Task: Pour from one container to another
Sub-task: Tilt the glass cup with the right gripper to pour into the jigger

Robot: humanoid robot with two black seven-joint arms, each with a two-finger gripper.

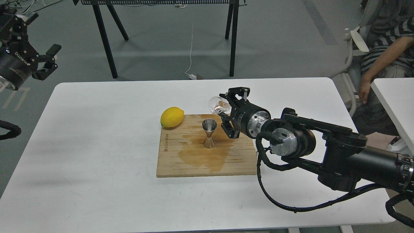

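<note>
The clear glass cup (216, 105) is tipped on its side, mouth toward the left, a little above and right of the steel jigger (209, 133). My right gripper (223, 110) is shut on the cup. The jigger stands upright on the wooden board (181, 161), in the middle of a dark wet stain. A little amber liquid shows inside the tilted cup. My left gripper (48, 63) hangs raised off the table's far left corner, with its fingers spread and nothing between them.
A yellow lemon (171, 117) lies at the board's back left corner. The white table (90, 145) carries the board. A seated person (385, 48) is at the far right, beside a second white table (394, 103). Black stand legs (106, 42) rise behind.
</note>
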